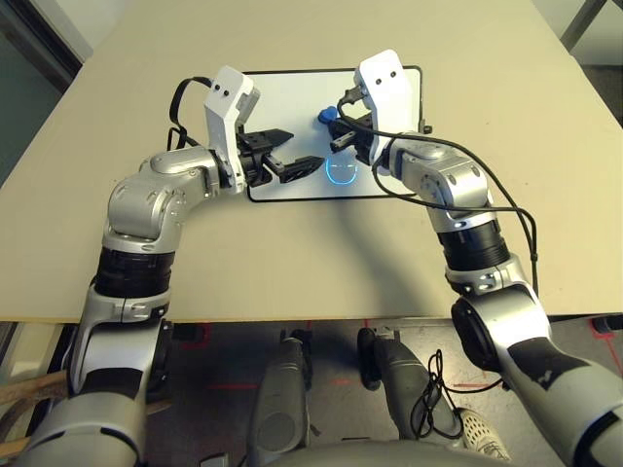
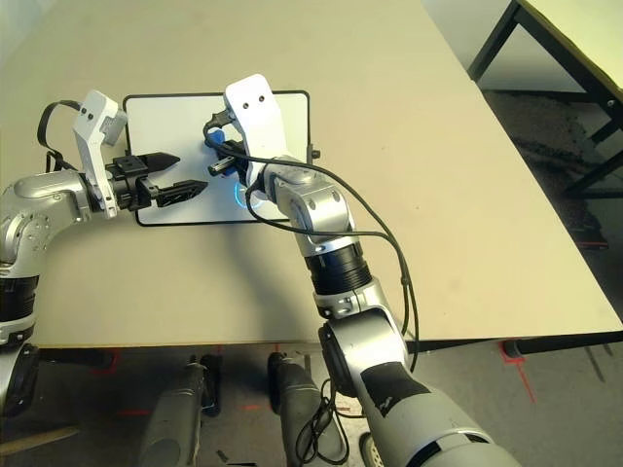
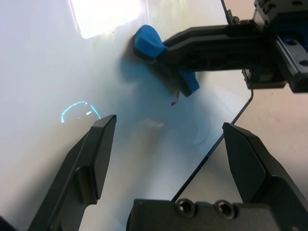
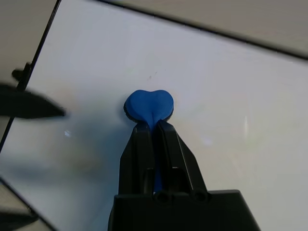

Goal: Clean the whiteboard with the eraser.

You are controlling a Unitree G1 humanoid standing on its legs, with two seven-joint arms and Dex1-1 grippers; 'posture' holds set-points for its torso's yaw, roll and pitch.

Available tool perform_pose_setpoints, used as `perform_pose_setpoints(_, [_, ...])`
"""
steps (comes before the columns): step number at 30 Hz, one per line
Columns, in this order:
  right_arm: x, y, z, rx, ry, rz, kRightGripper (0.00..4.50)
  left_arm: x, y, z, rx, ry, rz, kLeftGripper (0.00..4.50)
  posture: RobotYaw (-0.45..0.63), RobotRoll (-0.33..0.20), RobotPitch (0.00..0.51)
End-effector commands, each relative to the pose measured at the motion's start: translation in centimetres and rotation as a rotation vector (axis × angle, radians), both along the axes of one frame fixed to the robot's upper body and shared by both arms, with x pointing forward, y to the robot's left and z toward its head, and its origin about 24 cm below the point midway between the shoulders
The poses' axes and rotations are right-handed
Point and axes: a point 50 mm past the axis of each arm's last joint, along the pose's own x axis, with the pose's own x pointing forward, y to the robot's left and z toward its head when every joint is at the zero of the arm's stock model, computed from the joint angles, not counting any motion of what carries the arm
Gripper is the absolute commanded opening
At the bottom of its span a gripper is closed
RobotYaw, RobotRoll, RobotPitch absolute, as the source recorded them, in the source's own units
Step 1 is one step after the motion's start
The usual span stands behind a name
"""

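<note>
The whiteboard [image 1: 292, 97] lies flat on the table, white with a thin black frame. The small blue eraser [image 1: 327, 115] rests on its far middle, pinched between the fingers of my right gripper [image 4: 153, 126], which is shut on it; the eraser [image 4: 148, 105] bulges out past the fingertips and presses on the board. My left gripper [image 1: 304, 148] hovers open over the board's near left part, pointing toward the eraser [image 3: 147, 42], with nothing between its fingers [image 3: 96, 154]. A cyan arc of reflected light shows on the board near its front edge, and a tiny red mark [image 3: 174, 102] lies beside the eraser.
The beige table [image 1: 506, 78] extends wide around the board on all sides. A black cable [image 1: 506, 209] loops off my right forearm over the table. Another table [image 2: 584, 39] stands off to the right, beyond the table's edge.
</note>
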Motion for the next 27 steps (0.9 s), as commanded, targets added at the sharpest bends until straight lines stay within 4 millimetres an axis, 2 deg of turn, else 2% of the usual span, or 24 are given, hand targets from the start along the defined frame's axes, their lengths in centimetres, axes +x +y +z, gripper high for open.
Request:
perform_pose_setpoints(1, [1.6,-2.3,0.1,0.008,0.008,-0.126,0.0,-0.2,-0.1,-0.3,0.013,0.015,-0.011,4.5,0.08,0.0,0.265])
perform_pose_setpoints(7, [2.0,-3.0,-0.3,-0.006,0.011,-0.156,0.0,-0.1,-0.1,-0.2,0.014,0.014,-0.013,4.5,0.08,0.0,0.264])
perform_pose_setpoints(12, [0.7,-2.1,-2.5,-0.038,0.073,-0.104,0.0,-0.1,-0.1,-0.2,0.017,0.015,-0.015,4.5,0.08,0.0,0.266])
perform_pose_setpoints(20, [-2.3,-0.8,-7.6,-0.113,0.182,-0.011,0.0,-0.1,-0.1,-0.1,0.019,0.013,-0.018,4.5,0.08,0.0,0.266])
perform_pose_setpoints(23, [-2.3,-1.0,-8.3,-0.134,0.193,-0.011,0.0,-0.1,-0.1,0.0,0.02,0.012,-0.018,4.5,0.08,0.0,0.266])
perform_pose_setpoints(27, [-1.4,-1.6,-8.2,-0.14,0.184,-0.038,0.0,-0.1,-0.1,0.0,0.021,0.013,-0.017,4.5,0.08,0.0,0.266])
